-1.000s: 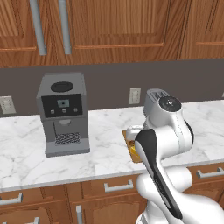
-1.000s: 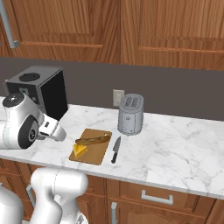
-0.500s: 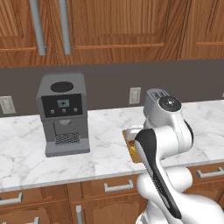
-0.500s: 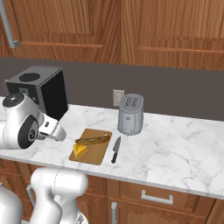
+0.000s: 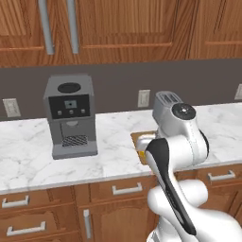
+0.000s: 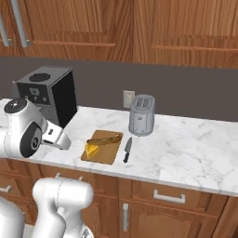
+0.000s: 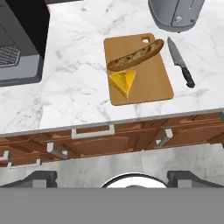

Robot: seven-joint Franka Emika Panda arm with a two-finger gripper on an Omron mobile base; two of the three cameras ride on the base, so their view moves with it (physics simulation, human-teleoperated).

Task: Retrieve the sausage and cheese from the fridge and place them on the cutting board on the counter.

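Cheese (image 7: 123, 82), a bright yellow wedge, flat on the cutting board (image 7: 148, 87), on the half nearer the table's front edge. Just behind it, touching or nearly touching its back side, a long golden-brown bread-like piece (image 7: 135, 55), slanted across the board from one long side toward the handle-hole corner. Board itself flat on the white marble table (image 7: 78, 87), close to the front edge.

Black-handled knife (image 7: 180, 68) flat on the marble just beside the board, apart from it, blade toward the back wall. Grey toaster (image 7: 176, 13) upright behind the knife, near the back edge. Dark coffee machine (image 7: 17, 39) well apart from the board, toward the other end of the table. Small display and buttons on its front panel (image 5: 70, 105), too small to read. Pale wall outlet (image 6: 128, 98) above the back edge, beside the toaster.

End effector (image 7: 116, 177) out in front of the table's front edge, above the brown cabinet drawers (image 7: 92, 131), fingertips (image 7: 43, 177) spread wide, nothing between them.
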